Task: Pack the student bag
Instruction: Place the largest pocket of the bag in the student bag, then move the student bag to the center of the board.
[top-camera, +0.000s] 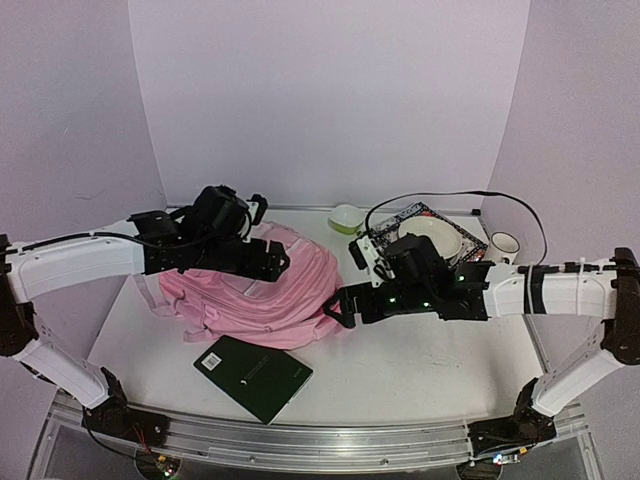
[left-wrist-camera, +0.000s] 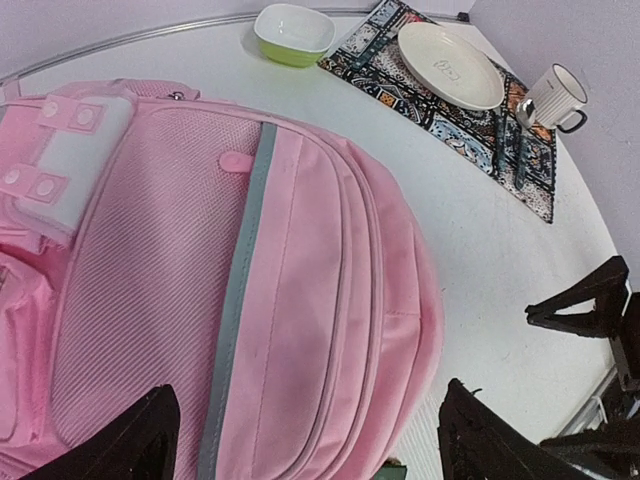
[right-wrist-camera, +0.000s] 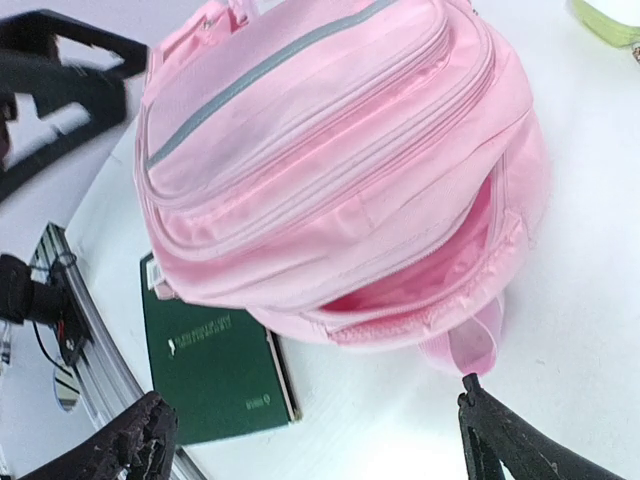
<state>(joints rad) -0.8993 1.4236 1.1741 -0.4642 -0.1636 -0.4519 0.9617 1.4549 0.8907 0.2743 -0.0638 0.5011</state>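
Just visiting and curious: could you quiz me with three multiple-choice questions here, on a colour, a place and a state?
1. What colour is the large soft fabric backpack? A) blue B) pink C) black
2. Where is the flat dark green notebook? A) on the white table beside the backpack B) inside the backpack C) on the floor
3. The backpack's main compartment is: A) zipped shut B) gaping open C) torn off

1 B: its fabric is pink. 2 A: it lies flat on the table. 3 B: the right wrist view shows its pink inside.
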